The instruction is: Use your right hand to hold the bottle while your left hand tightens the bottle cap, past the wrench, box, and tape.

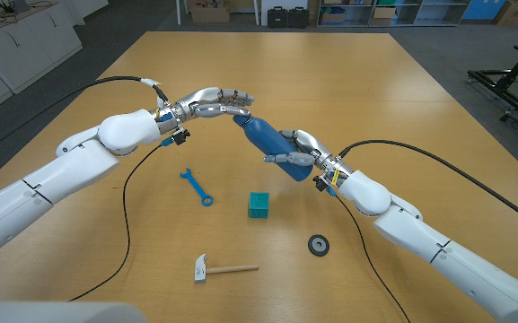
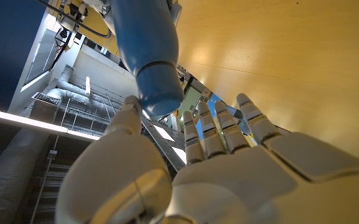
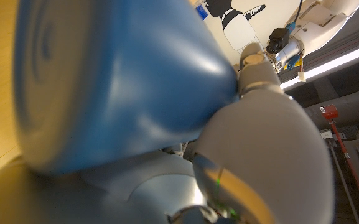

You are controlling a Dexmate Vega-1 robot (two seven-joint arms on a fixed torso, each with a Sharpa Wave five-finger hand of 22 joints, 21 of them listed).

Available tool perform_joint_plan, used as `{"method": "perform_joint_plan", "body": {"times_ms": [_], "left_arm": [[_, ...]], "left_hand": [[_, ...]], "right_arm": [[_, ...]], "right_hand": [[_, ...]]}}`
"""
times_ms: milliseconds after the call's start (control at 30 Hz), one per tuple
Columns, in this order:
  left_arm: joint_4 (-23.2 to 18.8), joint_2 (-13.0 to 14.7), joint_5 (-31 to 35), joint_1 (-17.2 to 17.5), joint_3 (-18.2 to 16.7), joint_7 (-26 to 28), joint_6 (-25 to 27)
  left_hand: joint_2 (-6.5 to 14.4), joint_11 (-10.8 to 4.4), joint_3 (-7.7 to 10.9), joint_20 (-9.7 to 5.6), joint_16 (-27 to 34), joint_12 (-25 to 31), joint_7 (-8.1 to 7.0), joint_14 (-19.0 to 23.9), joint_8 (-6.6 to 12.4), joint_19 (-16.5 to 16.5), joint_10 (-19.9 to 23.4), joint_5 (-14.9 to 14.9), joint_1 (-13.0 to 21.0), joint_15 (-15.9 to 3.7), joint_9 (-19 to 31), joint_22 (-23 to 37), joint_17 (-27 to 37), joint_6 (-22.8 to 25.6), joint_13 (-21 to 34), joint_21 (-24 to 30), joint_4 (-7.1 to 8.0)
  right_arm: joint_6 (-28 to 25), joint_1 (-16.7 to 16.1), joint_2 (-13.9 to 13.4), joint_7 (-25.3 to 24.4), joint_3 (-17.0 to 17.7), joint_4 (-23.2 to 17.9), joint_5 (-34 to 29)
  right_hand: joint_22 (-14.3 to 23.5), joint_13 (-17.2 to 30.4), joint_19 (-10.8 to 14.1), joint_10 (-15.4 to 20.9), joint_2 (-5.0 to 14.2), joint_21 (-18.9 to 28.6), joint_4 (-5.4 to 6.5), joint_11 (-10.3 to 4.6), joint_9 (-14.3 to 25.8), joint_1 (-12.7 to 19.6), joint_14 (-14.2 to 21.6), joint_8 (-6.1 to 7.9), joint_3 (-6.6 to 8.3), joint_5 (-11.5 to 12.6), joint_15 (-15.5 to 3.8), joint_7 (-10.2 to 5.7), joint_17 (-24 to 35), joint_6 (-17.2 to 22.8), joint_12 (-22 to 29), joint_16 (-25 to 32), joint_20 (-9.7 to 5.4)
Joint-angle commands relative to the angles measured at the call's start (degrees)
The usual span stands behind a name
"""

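Note:
A blue bottle (image 1: 272, 144) hangs tilted above the table's middle, cap end up and toward the robot's left. My right hand (image 1: 302, 151) grips its lower body; in the right wrist view the bottle (image 3: 123, 87) sits close against that hand (image 3: 260, 149). My left hand (image 1: 214, 100) reaches over the blue cap (image 1: 243, 119). In the left wrist view the cap (image 2: 159, 93) lies between the thumb and the outstretched fingers (image 2: 219, 130) of my left hand (image 2: 229, 180). The thumb is beside the cap and the fingers stand a little apart from it.
On the table in front of the hands lie a blue wrench (image 1: 196, 187), a small teal box (image 1: 259, 205), a black roll of tape (image 1: 319, 244) and a hammer (image 1: 218, 267). Black cables trail from both arms across the wooden table (image 1: 393, 99).

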Motion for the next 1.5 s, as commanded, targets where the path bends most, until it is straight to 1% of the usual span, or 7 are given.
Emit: {"method": "perform_joint_plan", "body": {"times_ms": [33, 200, 400, 733, 967, 1233, 1500], "left_arm": [[1.6, 0.0, -3.1, -1.3, 0.5, -3.1, -1.4], [1.6, 0.4, -2.8, -2.4, 1.3, -4.1, -0.3], [0.3, 1.2, -1.7, -2.3, 1.2, -2.7, 1.6], [0.8, 0.1, -1.5, -3.3, 2.5, -2.8, 1.9], [0.9, -0.7, -1.8, -2.8, 2.2, -1.4, 1.2], [1.1, -1.9, -1.9, -3.4, 3.3, -1.4, 1.6], [-2.3, -0.1, -0.1, -2.1, 2.3, 1.8, 5.2]], "left_hand": [[-0.2, 0.77, -0.34, 0.54, -0.1, -0.3, -0.20, 0.1, -0.25, 0.2, 0.0, 0.1, -0.5, 0.56, 0.1, 0.1, 0.3, -0.7, 0.2, 0.2, -0.11], [-0.1, 0.92, -0.37, 0.74, -0.1, -0.3, -0.27, 0.1, -0.28, 0.2, 0.1, 0.2, -0.4, 0.64, 0.1, 0.1, 0.3, -0.7, 0.2, 0.2, -0.15], [0.1, -0.13, -0.38, 0.75, 0.3, 0.9, 0.67, 1.4, 0.04, 1.2, 2.9, 0.3, 0.0, 0.26, 0.2, 0.1, 0.2, 0.1, 0.5, 0.4, -0.43], [0.5, -1.36, -0.16, 0.75, 0.8, 2.0, 1.55, 3.8, 1.29, 2.5, 6.4, 0.4, 1.0, -1.29, 0.3, 0.1, 0.2, 3.3, 0.8, 0.6, -0.77], [1.1, -3.08, 0.68, -0.36, 1.4, 3.3, 0.65, 7.4, 2.98, 4.4, 11.3, 0.6, 3.6, -4.05, 0.3, 0.0, 0.0, 7.7, 0.9, 0.7, -1.25], [1.5, -3.43, 1.02, -0.63, 1.6, 3.8, 0.40, 9.6, 3.87, 5.7, 13.8, 0.7, 4.3, -4.29, 0.3, 0.0, -0.1, 10.1, 1.0, 0.8, -1.01], [3.7, -5.30, 3.39, -2.30, 2.0, 5.4, -0.38, 15.3, 6.47, 8.8, 21.3, 1.4, 8.2, -6.92, 0.3, 0.0, -0.2, 17.0, 1.0, 1.0, -1.33]], "right_arm": [[-0.6, -0.1, 0.0, -0.2, 0.1, 0.1, -0.2], [-0.4, -0.2, 0.0, -0.3, 0.1, 0.1, -0.2], [-0.3, -0.1, -0.1, -0.1, 0.1, 0.1, -0.2], [-0.2, -0.2, -0.3, -0.2, 0.4, 0.1, -0.1], [-0.1, -0.4, -0.3, -0.4, 0.6, 0.2, 0.0], [0.2, -0.6, -0.5, -0.6, 1.0, -0.1, -0.2], [0.1, -1.5, -0.9, -1.3, 1.8, -0.8, 0.3]], "right_hand": [[-0.1, 0.2, 1.2, 12.6, 15.94, 0.4, 0.73, -12.59, 0.2, 15.6, 7.3, 0.61, 1.59, -0.1, -11.38, -11.98, 0.3, 14.8, -0.3, 0.1, -9.13], [-0.1, 0.4, 1.1, 12.6, 15.86, 0.5, 0.67, -12.52, 0.1, 15.7, 7.3, 0.67, 1.63, -0.1, -11.34, -11.99, 0.4, 14.9, -0.3, 0.0, -9.14], [-0.2, 0.4, 1.1, 12.7, 15.83, 0.6, 0.64, -12.44, 0.1, 15.7, 7.4, 0.66, 1.67, 0.0, -11.31, -11.97, 0.4, 14.8, -0.4, 0.0, -9.14], [-0.3, 0.5, 1.1, 12.5, 15.81, 0.7, 0.64, -12.49, 0.1, 15.7, 7.4, 0.69, 1.72, 0.0, -11.27, -12.04, 0.6, 14.8, -0.6, -0.1, -9.14], [-0.3, 0.5, 1.0, 12.8, 15.79, 0.8, 0.67, -12.43, 0.0, 15.7, 7.5, 0.71, 1.73, 0.0, -11.23, -12.06, 0.7, 14.8, -0.6, -0.2, -9.14], [-0.4, 0.6, 1.0, 12.8, 15.78, 0.9, 0.69, -12.41, 0.0, 15.7, 7.5, 0.76, 1.74, 0.0, -11.23, -12.11, 0.8, 14.9, -0.7, -0.2, -9.13], [-0.4, 0.6, 1.0, 12.8, 15.76, 1.0, 0.70, -12.42, 0.0, 15.7, 7.5, 0.79, 1.75, 0.0, -11.23, -12.03, 0.8, 14.9, -0.7, -0.3, -9.13]]}}
